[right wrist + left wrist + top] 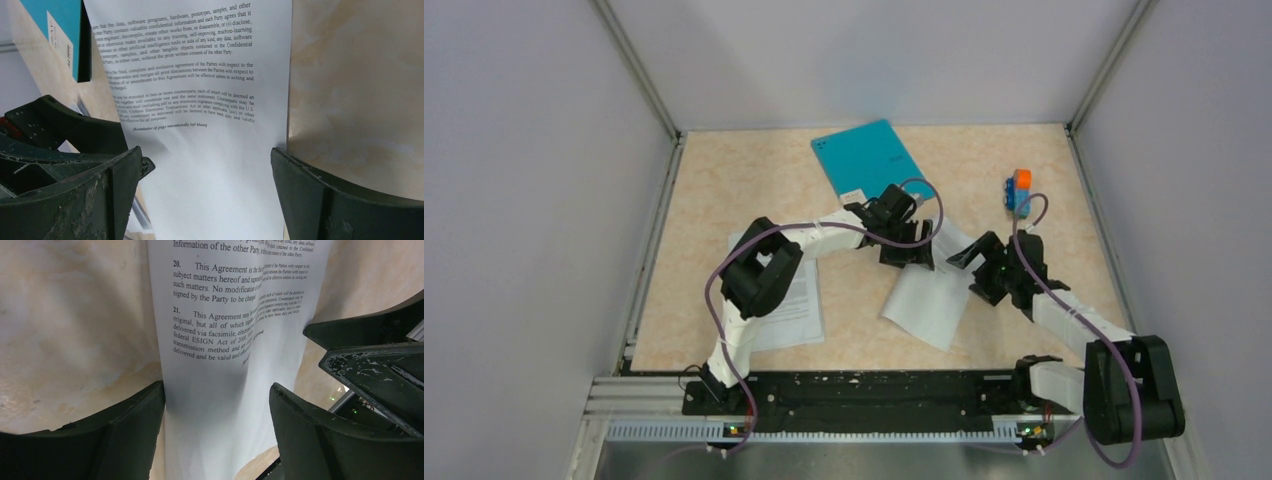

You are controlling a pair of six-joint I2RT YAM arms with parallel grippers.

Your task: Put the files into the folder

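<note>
The teal folder (869,155) lies closed at the back centre of the table, and its corner shows in the right wrist view (52,25). One printed white sheet (929,300) lies mid-table, bowed upward (230,315). My left gripper (911,255) is open at the middle of its left edge, jaws straddling the sheet (216,390). My right gripper (972,262) is open at its far-right edge, jaws spanning the sheet (206,152). More printed sheets (796,305) lie at the left, partly hidden under my left arm.
A small orange-and-blue toy block stack (1018,190) stands at the right back, close behind my right gripper. White walls enclose the table on three sides. A black rail (864,390) runs along the near edge.
</note>
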